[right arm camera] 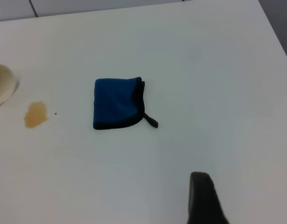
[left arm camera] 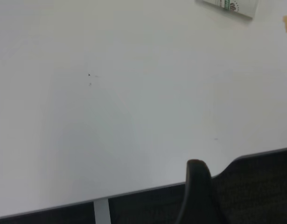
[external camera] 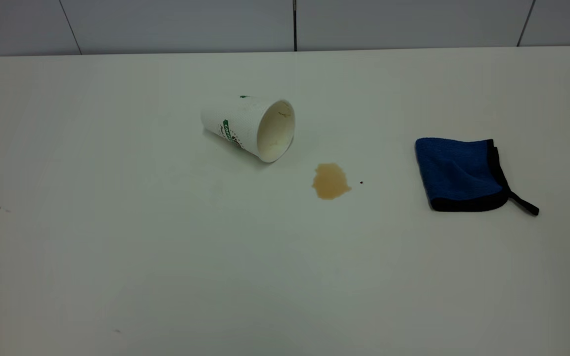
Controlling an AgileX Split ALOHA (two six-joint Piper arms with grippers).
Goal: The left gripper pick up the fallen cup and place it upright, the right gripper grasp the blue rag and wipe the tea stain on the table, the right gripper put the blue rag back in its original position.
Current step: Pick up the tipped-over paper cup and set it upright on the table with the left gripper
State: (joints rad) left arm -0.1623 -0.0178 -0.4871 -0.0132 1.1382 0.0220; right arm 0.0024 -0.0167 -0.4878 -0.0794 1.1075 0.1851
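cup (external camera: 250, 127): lies on its side left of table (external camera: 117, 247) centre; long axis 10-to-4 o'clock, mouth toward the tea stain (external camera: 330, 181)
blue rag (external camera: 458, 173): 3 o'clock of the stain, well apart
grippers: neither shows in the exterior view; the cup is on the left arm's side; fingers, I cannot tell

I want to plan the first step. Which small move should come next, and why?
Probably the left tool should reach toward the white paper cup: it lies on its side on the white table, untouched, beside the tan tea stain.
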